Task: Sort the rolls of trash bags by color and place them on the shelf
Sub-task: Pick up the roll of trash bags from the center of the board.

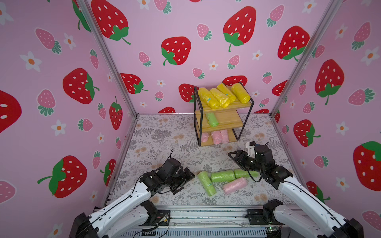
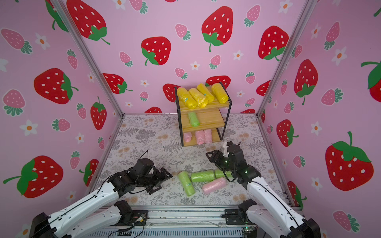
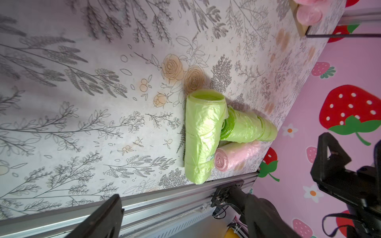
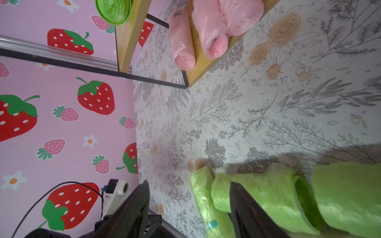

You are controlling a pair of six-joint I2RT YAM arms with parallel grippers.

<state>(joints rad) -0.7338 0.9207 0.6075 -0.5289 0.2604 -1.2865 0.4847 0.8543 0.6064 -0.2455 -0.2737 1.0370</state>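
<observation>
Green film is dominating the near table (image 1: 160, 144): 3 green rolls (image 1: 222, 175) are lying bunched with 1 pink roll (image 1: 235, 185), each touching a neighbour. Beyond them the shelf (image 1: 228, 120) is carrying 4 yellow rolls (image 1: 223, 95) on top, 1 green roll (image 1: 212, 119) in the middle and 3 pink rolls (image 1: 216, 137) at the bottom. The left gripper (image 1: 186, 183) is hovering just beside the bunch, jaws spread wide and empty. The right gripper (image 1: 234, 157) is hanging between bunch and shelf, jaws parted, gripping nothing, while its arm is hiding part of 1 green roll.

Trouble is likely starting with the bunching: jaws closing on 1 roll are liable to be catching a neighbour's loose film, dragging it along or rolling it toward the table edge. Slippery, soft plastic is inviting a squeezed roll to be slipping out mid-carry. Both arms reaching for the same bunch are risking a collision.
</observation>
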